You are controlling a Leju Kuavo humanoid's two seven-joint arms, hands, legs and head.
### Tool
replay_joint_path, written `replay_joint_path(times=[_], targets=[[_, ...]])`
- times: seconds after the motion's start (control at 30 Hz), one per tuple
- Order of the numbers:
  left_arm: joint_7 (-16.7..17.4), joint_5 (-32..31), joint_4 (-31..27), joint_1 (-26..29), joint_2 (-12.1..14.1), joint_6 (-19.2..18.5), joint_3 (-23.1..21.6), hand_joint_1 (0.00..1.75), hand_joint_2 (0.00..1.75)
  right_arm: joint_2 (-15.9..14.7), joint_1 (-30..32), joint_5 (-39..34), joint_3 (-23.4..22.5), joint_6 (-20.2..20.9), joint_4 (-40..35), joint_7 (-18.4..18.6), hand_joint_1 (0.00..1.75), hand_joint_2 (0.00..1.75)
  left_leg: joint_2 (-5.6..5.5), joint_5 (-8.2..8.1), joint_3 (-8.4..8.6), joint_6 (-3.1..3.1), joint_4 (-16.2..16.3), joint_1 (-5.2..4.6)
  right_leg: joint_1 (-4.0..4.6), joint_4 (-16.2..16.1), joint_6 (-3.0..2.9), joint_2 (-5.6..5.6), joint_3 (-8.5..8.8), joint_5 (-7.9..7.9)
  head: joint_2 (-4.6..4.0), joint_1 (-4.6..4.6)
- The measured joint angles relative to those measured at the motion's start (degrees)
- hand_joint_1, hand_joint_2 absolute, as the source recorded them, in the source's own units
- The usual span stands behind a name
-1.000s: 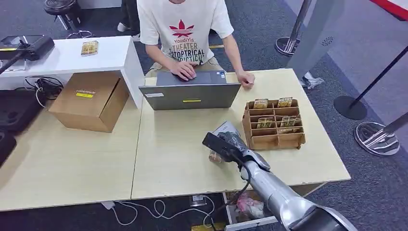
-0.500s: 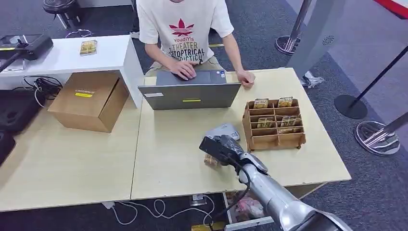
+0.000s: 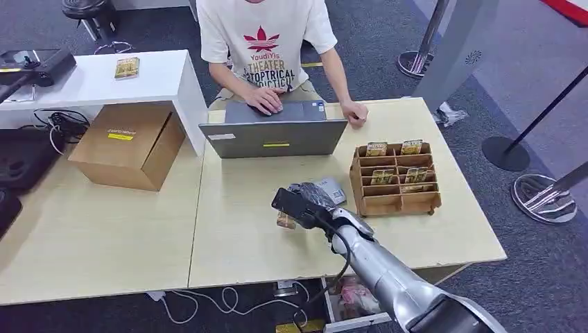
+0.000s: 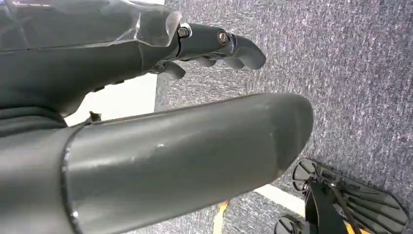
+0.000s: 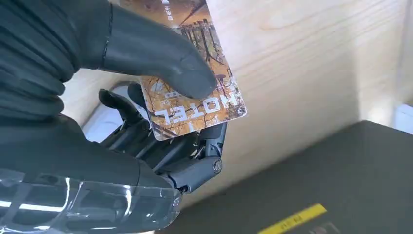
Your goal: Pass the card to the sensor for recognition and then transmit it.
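- Over the wooden table (image 3: 243,229), in the head view, the right hand (image 3: 303,203) hovers just beside the grey sensor (image 3: 331,189), on the side away from the wooden card rack (image 3: 395,178).
- Its fingers clamp a card (image 3: 285,221) that hangs below the hand, on the hand's side farthest from the rack; at this size the card's long axis cannot be told.
- Beyond the sensor, a laptop (image 3: 274,137) stands with a person's hand (image 3: 264,101) on its keyboard; bare tabletop lies between the laptop and the robot's hand, and more stretches from the hand toward the cardboard box (image 3: 129,144).
- From the right wrist view, the thumb (image 5: 160,56) presses the card (image 5: 195,92) against the darker fingers (image 5: 190,146) behind it.
- The card's printed face, with the word HOTEL, is turned to the camera, and its long axis runs out past the fingertips, with a short rounded edge free.
- Pale wood of the table lies beyond that free edge, and the laptop's dark lid (image 5: 316,185) is near.
- At the left wrist view, the left hand (image 4: 214,46) hangs over grey carpet (image 4: 350,73), fingers loosely curled and apart, holding nothing.
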Motion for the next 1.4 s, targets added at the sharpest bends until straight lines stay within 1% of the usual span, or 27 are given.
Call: replay_joint_path(times=[0.2,0.37,0.5,0.8,1.03,1.23,1.3,1.4], targets=[[-0.1,0.0,0.0,0.1,-0.1,0.0,0.4,0.00,0.00,0.2,-0.4,-0.1,0.5,0.0,-0.5,-0.2,1.75,1.75,-0.01,0.00,-0.01,0.00,0.0,0.00,0.00,0.0,0.00,-0.01,0.00,0.00,0.00,0.00],[-0.4,0.4,0.0,0.1,-0.2,0.1,0.7,0.00,0.00,0.2,-0.7,-1.5,0.7,-0.4,-2.1,-2.5,1.75,1.75,-0.01,0.00,-0.02,0.00,0.0,0.00,0.00,0.0,0.00,0.00,-0.01,0.00,0.00,0.02],[-0.5,0.5,0.0,0.1,-0.3,0.1,0.9,0.00,0.00,0.2,-1.4,-3.3,0.9,-0.8,-4.8,-3.5,1.75,1.75,-0.01,0.00,-0.01,0.00,0.0,0.00,0.00,0.0,0.00,0.00,-0.02,0.00,0.00,0.00],[-0.4,0.4,0.0,0.1,-0.5,-0.3,1.0,0.00,0.00,0.2,-2.4,-6.7,0.9,-3.9,-12.0,-5.7,1.75,1.75,0.00,0.00,-0.02,0.00,0.0,0.00,0.00,0.0,0.00,0.00,-0.03,0.00,0.00,0.02],[-0.7,0.4,0.0,0.1,-0.8,-0.4,1.3,0.00,0.00,0.2,-4.0,-6.7,0.9,-5.4,-18.0,-4.7,1.75,1.75,0.00,0.00,-0.01,0.00,0.0,0.00,0.00,0.0,0.00,0.00,-0.04,0.00,0.00,0.00],[-0.7,0.4,0.0,0.1,-0.9,-0.5,1.3,0.00,0.00,0.2,-4.1,-6.6,0.9,-5.6,-19.5,-4.7,1.75,1.75,0.00,0.00,-0.01,0.00,0.0,0.00,0.00,0.0,0.00,0.00,-0.04,0.00,0.00,0.00],[-0.9,0.3,0.0,0.1,-1.0,-0.5,1.3,0.00,0.00,0.2,-4.1,-6.2,0.8,-6.3,-19.9,-4.6,1.75,1.75,0.00,0.00,-0.02,0.00,0.0,0.00,0.00,0.0,0.00,0.00,-0.04,0.00,0.00,0.00],[-1.4,-0.3,0.0,0.1,-1.0,-1.0,1.3,0.00,0.00,0.2,-5.1,-5.3,0.5,-8.1,-20.0,-3.1,1.75,1.75,0.00,0.00,-0.01,0.00,0.0,0.00,0.00,0.0,0.00,0.00,-0.04,0.00,0.00,0.02]])
